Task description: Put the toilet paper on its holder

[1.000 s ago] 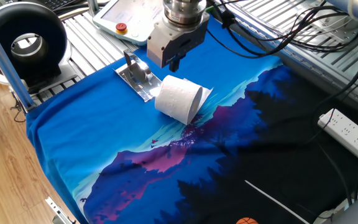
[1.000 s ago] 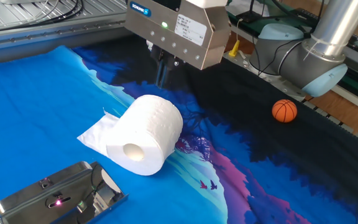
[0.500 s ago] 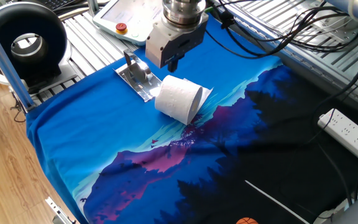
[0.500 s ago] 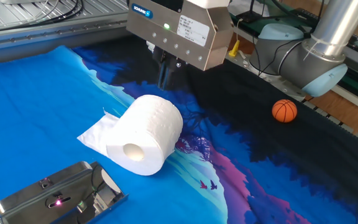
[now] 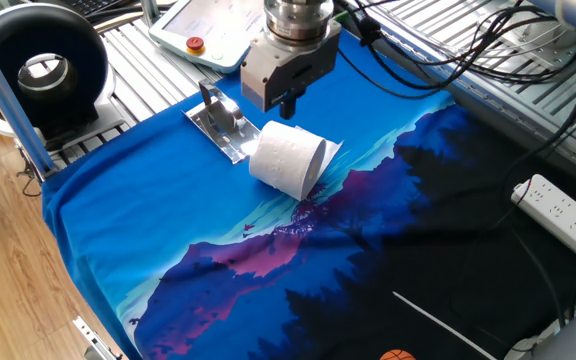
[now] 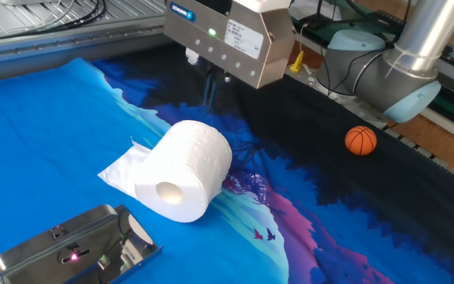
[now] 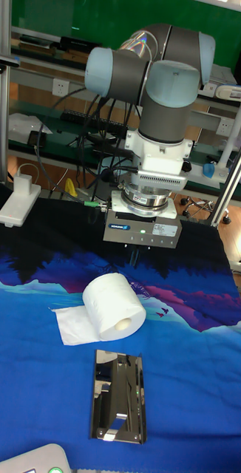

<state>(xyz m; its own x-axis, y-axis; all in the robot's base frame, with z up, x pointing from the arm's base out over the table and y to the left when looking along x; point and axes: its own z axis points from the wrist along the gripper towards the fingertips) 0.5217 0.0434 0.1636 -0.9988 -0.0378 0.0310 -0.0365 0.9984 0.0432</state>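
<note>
The toilet paper (image 6: 181,175) lay on its side on the worktop, its hollow core facing the holder (image 6: 77,252), which sat just beside it and apart from it. A loose sheet trailed flat from the roll on the side away from the arm. The gripper (image 6: 214,85) hung above and behind the roll, touching nothing; its fingers looked thin and close together, but whether the jaws were fully shut could not be told from these views.

The roll looked light and soft, so it would likely squash under a hard squeeze and roll away at a nudge. A fair grip would seem to be across the fat round body near its middle, with gentle pressure, keeping the core free to slide over the holder's arm. The trailing sheet could drag or tear if it caught.

The holder was a shiny metal plate, probably slippery and free to shift on the cloth (image 5: 128,220), since nothing visibly fixed it down. The printed cloth was wrinkled in places and might bunch up. Room around the roll was open; a small orange ball (image 6: 361,140), a power strip (image 5: 563,215) and a white pendant (image 5: 203,25) lay well apart.
</note>
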